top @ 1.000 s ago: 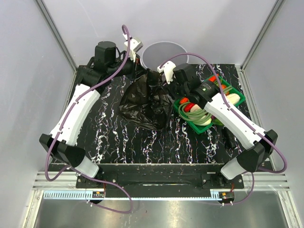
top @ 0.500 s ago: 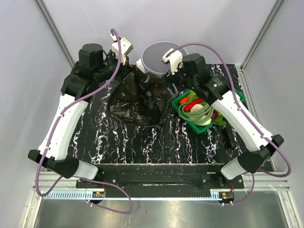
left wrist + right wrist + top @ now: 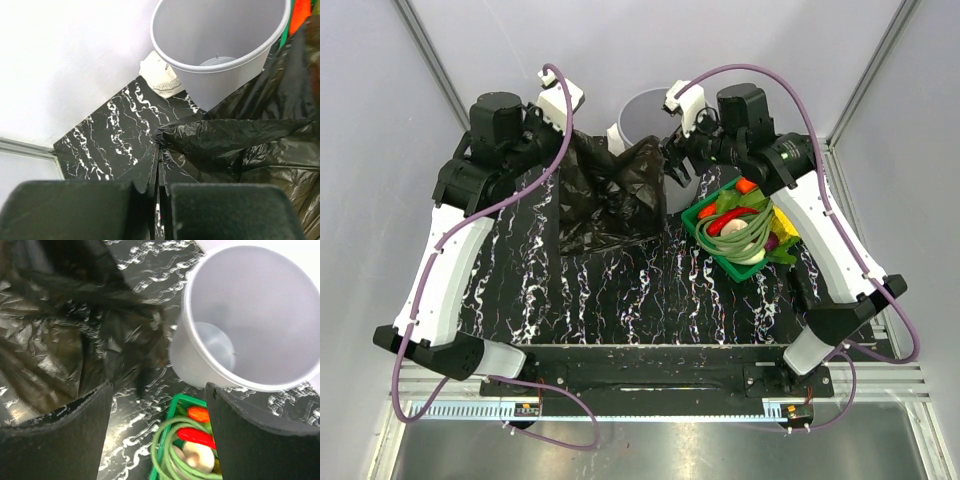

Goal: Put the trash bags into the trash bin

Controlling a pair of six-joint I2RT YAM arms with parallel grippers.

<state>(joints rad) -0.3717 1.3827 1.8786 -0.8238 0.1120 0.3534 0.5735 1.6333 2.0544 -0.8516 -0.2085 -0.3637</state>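
Black marbled table (image 3: 620, 300), bearing bin and basket. Trash bag (image 3: 612, 195): crumpled, hanging from the left gripper beside the trash bin (image 3: 638, 100) but outside it. Green basket (image 3: 712, 250) of vegetables, right of the bag. Left gripper (image 3: 158, 152): pinched shut on a bag fold. Right gripper (image 3: 159, 387): jaws wide and empty, above the bag and bin. White roll (image 3: 161, 80), just beside the bin's base.

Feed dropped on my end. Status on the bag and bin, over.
Left end effector shut on trash bag. Right end effector open, empty. Bag hangs beside trash bin, none inside. Green basket close at bin's side; bin mouth open.
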